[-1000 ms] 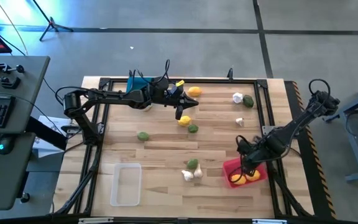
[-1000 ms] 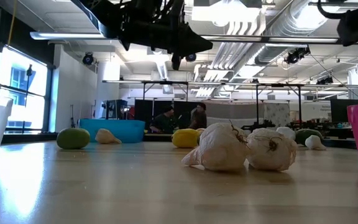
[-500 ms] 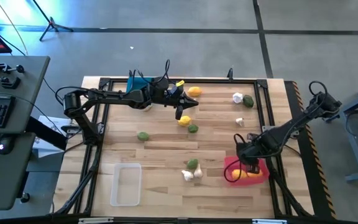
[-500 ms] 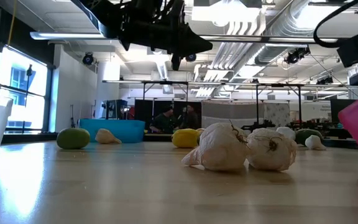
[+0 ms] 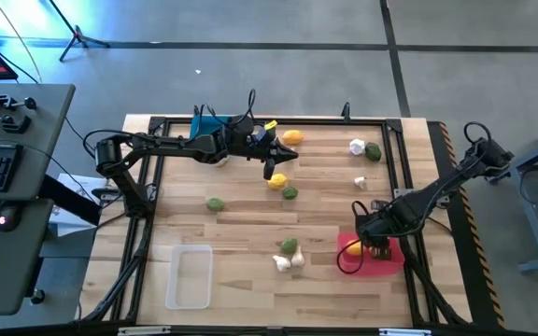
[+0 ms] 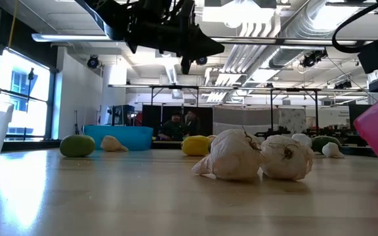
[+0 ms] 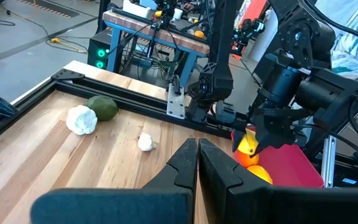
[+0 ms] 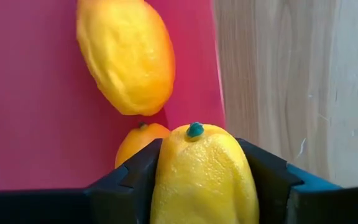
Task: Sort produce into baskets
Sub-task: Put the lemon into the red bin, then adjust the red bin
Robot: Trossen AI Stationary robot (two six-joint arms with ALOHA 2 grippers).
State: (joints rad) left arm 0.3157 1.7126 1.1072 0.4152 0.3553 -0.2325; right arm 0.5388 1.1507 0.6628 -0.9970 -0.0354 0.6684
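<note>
Right hand (image 8: 204, 186) clamped on lemon (image 8: 204, 177) | over red bin (image 8: 30, 93), a lemon and an orange beneath | left hand (image 7: 196, 163) closed, idle, well apart.

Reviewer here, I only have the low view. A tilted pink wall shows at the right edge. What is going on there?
Observer: That is the red basket. In the high view the right gripper is over it.
Operator: Is it carrying anything?
Observer: Yes. The right wrist view shows a yellow lemon between its fingers, above the basket floor.
Operator: Anything already in the basket?
Observer: One more lemon and an orange lie in it, seen in that same wrist view.
Operator: And the dark arm overhead?
Observer: That is the left arm; its left gripper is shut and empty, hovering above the table's far middle.
</note>
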